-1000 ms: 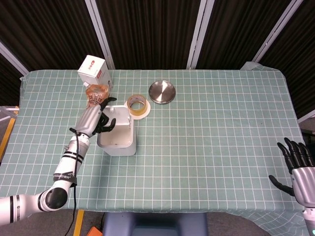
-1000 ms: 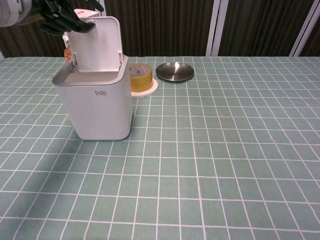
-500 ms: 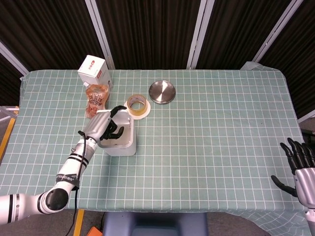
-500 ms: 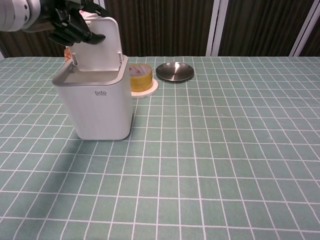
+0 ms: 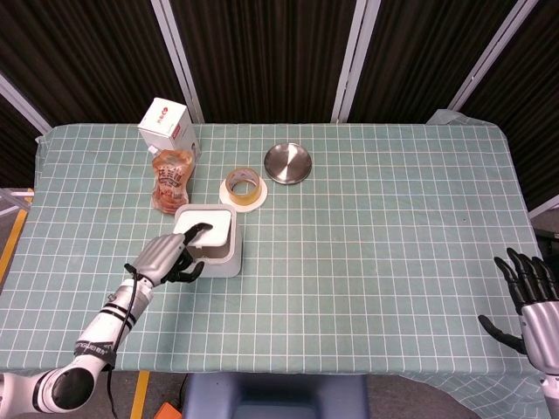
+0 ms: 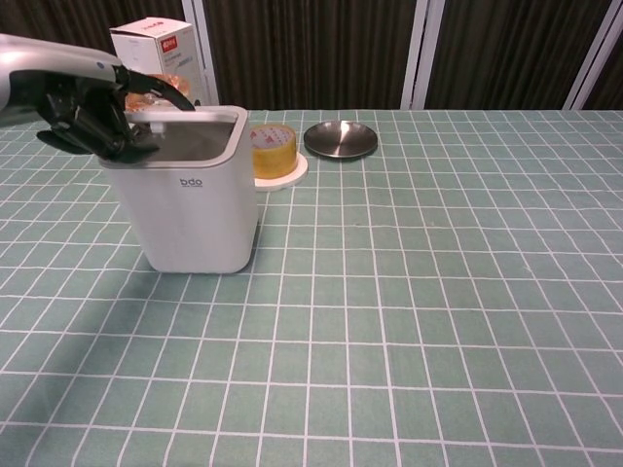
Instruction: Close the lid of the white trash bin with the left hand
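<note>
The white trash bin (image 5: 208, 251) (image 6: 190, 209) stands left of the table's middle, its lid (image 5: 210, 233) partly open. My left hand (image 5: 166, 258) (image 6: 90, 110) is at the bin's near-left corner, holding nothing; a finger reaches over the lid's edge and touches it, the others curve loosely beside the bin wall. My right hand (image 5: 529, 300) hangs off the table's near right corner with fingers spread and nothing in it; the chest view does not show it.
Behind the bin lie a tape roll (image 5: 244, 186) (image 6: 274, 148) on a white disc, a round metal dish (image 5: 289, 163) (image 6: 340, 139), an orange snack bag (image 5: 172, 175) and a white carton (image 5: 166, 125) (image 6: 154, 44). The table's near edge runs just below my left forearm.
The lid has swung from upright partway down. My left hand came from behind the lid, over it, toward the near-left side of the bin. The right hand barely moved.
</note>
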Action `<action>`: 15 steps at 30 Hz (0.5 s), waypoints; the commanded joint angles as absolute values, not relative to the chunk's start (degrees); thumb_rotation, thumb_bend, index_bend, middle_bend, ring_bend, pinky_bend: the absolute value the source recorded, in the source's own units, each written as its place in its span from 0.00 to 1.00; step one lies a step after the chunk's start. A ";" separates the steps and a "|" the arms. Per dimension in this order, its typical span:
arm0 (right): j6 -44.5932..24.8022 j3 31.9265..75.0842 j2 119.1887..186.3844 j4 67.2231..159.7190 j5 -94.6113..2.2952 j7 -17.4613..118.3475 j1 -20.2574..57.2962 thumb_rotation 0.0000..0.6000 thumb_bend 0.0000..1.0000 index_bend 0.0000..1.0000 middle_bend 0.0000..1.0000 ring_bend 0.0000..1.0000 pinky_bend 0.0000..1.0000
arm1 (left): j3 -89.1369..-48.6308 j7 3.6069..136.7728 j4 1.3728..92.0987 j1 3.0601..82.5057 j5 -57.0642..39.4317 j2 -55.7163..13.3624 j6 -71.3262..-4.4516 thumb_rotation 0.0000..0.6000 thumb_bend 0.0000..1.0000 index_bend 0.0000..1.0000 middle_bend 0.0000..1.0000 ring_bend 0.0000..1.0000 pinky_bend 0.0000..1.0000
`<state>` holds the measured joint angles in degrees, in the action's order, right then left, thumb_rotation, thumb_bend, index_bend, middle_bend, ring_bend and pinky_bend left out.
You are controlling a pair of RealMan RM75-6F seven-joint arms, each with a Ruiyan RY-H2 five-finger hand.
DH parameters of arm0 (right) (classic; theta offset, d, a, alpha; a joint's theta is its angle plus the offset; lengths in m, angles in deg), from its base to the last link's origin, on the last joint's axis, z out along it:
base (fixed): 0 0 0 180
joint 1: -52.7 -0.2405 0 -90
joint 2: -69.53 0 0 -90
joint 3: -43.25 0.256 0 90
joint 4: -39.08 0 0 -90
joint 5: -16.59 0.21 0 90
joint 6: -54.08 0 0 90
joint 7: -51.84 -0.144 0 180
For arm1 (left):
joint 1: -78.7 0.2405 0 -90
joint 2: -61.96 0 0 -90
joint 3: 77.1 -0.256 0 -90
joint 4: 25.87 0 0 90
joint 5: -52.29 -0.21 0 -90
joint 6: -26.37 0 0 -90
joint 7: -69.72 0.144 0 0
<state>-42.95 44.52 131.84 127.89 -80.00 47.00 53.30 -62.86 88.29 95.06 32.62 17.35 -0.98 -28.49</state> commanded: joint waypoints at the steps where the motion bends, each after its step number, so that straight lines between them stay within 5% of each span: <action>1: -42.82 44.56 131.90 127.87 -79.94 47.08 53.25 1.00 0.27 0.00 0.00 0.00 0.00 | -64.33 88.24 95.59 32.92 16.26 -0.38 -27.67 1.00 0.49 0.12 1.00 1.00 1.00; 15: -42.44 44.52 132.18 127.90 -79.99 47.83 53.21 1.00 0.27 0.00 0.00 0.00 0.00 | -69.31 88.28 92.31 30.08 19.14 0.11 -22.14 1.00 0.49 0.11 1.00 1.00 1.00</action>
